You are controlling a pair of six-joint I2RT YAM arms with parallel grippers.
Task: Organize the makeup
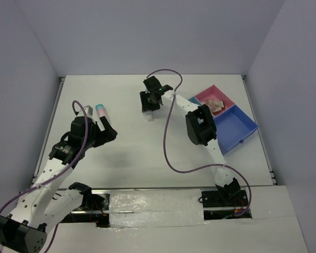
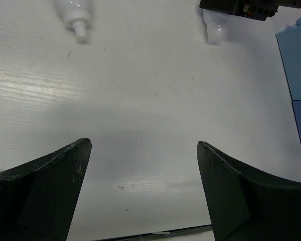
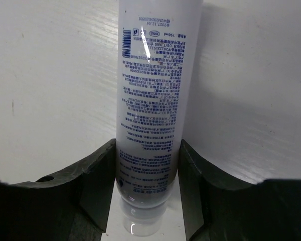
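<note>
Right pincer (image 3: 146, 170) tight around white tube (image 3: 148, 90), divided tray (image 1: 236, 125) nearby

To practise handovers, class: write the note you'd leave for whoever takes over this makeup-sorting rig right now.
Left pincer: open, holding nothing, above bare table.
Right pincer: astride the white tube, fingers at its sides; grip unconfirmed, tube lying on the table.
Teal-capped tube: on the table near the left pincer.
Divided tray: pinkish items in its pink compartment, too small to name.
Done: those items. Left: both tubes.
</note>
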